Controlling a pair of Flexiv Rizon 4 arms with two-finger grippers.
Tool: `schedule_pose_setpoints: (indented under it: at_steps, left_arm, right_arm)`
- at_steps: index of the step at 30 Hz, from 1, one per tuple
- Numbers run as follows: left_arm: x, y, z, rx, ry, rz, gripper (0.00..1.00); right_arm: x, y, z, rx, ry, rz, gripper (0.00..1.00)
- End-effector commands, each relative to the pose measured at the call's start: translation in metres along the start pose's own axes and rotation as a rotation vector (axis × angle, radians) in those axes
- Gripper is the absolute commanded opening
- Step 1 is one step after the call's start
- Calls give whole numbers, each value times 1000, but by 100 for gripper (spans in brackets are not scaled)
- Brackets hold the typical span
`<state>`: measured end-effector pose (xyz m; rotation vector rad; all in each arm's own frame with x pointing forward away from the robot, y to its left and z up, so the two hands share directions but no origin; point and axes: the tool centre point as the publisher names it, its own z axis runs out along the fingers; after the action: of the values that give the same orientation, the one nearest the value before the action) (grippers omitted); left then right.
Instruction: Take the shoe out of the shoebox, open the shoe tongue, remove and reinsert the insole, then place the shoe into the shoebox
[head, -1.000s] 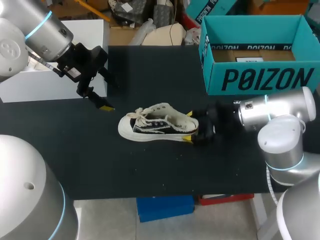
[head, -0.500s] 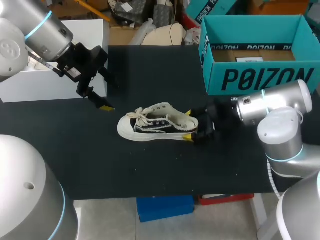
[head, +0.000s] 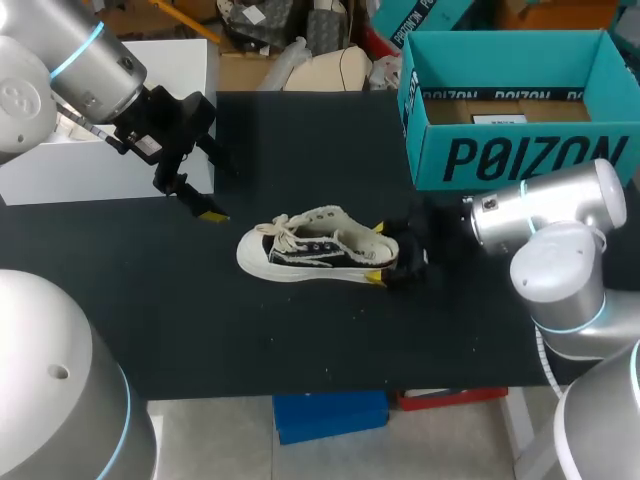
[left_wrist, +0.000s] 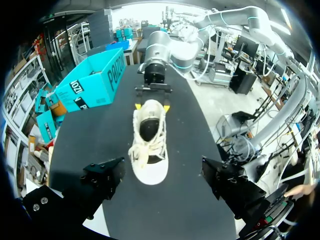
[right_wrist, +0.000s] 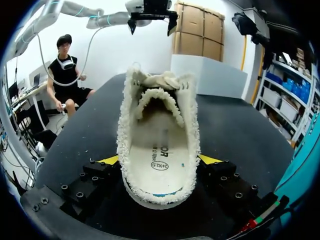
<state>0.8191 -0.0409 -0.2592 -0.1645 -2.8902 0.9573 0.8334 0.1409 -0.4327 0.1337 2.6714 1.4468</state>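
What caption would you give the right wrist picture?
Right pincer clamps the fluffy white shoe by its heel on the black table.

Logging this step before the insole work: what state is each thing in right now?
Black and cream canvas sneaker: upright on the table, out of the box.
White insole: seated inside the sneaker.
Teal cardboard shoebox: open.
Left gripper: open, clear of the sneaker.
Right gripper: shut on the sneaker's heel.

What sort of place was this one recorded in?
Most likely a robotics lab bench set up for manipulation trials. A left arm and a right arm flank a black table holding a shoe, gripped at the heel by the right claw, and a teal shoebox.
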Motion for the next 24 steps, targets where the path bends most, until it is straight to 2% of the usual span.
schedule_pose_setpoints:
  at_steps: [1, 13, 15, 18, 19, 22, 24]
  left_arm:
    - [0, 1, 2, 1, -4, 1, 100]
    - [0, 1, 2, 1, -4, 1, 100]
    - [-2, -9, 1, -63, -8, 3, 100]
    - [-9, -17, 6, -131, -61, -177, 100]
    - [-11, -18, 10, -161, -109, -277, 100]
    - [-13, -19, 21, -148, -127, -493, 100]
    - [-12, -21, 25, -129, -110, -506, 100]
  right_arm:
    - [1, -2, 0, 10, 7, 4, 0]
    - [2, -2, 0, 24, 7, 6, 0]
    - [2, -2, 0, 24, 7, 6, 0]
    - [2, -2, 0, 24, 7, 6, 0]
    - [2, -2, 0, 24, 7, 6, 0]
    - [2, -2, 0, 24, 7, 6, 0]
    - [2, -2, 0, 24, 7, 6, 0]
